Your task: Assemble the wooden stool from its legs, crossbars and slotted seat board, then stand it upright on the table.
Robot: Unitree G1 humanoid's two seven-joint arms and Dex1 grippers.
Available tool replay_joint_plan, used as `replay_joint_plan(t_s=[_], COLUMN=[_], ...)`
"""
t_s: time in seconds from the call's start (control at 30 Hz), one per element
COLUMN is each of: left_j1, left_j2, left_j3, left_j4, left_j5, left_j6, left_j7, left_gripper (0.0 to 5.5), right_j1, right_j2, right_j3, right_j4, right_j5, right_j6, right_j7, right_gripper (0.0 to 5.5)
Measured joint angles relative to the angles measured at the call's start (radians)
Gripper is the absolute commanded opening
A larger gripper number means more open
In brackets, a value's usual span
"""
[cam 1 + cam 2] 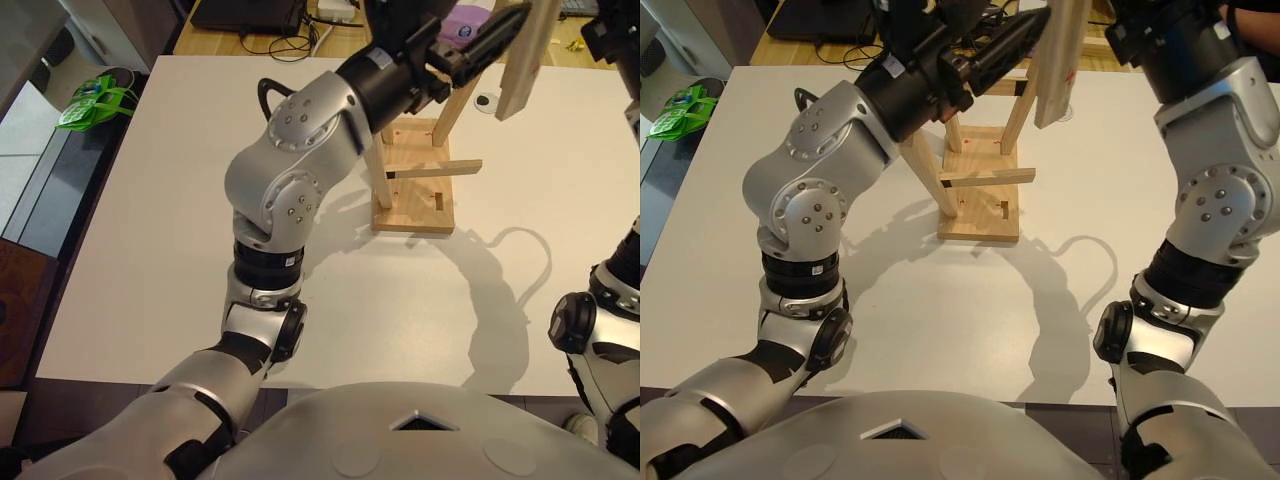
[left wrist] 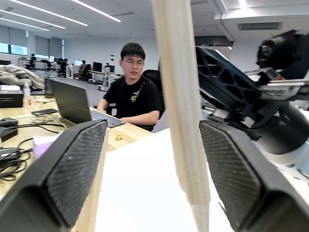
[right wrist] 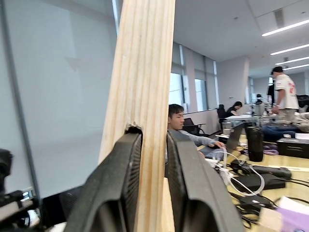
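Leg (image 1: 1060, 60) near vertical, clenched in right pincer (image 3: 152, 136), raised just right of seat board (image 1: 980, 228) flat on surface (image 1: 180, 250); left pincer (image 2: 154, 130) released, pads (image 2: 77, 169) flanking leg without touching.

No word, number or label can be read anywhere in these views. The green bag (image 1: 92, 103) on the floor, off the table's far left corner, carries some print, but it is too small to make out. The seat board (image 1: 415, 215), lying on the far side of the table, bears a few small red marks near its far edge; they are dots, not letters or figures
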Motion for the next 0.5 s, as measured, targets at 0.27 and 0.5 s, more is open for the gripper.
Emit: replay_joint_plan(t_s=[0.27, 0.5], left_j1=[-0.014, -0.020], left_j2=[-0.018, -0.034], left_j3=[-0.068, -0.044], left_j4=[0.033, 0.060], left_j5=[0.023, 0.034], left_j6=[0.017, 0.020], left_j7=[-0.016, 0.027], left_gripper=[3.28, 2.06], right_j1=[-0.037, -0.036], right_j2=[0.040, 0.040], right_j3=[0.065, 0.085], right_j4=[-0.010, -0.027], right_j5=[-0.002, -0.004], right_j6=[-0.047, -0.069], right_j7=[0.002, 0.000], right_gripper=[0.69, 0.69])
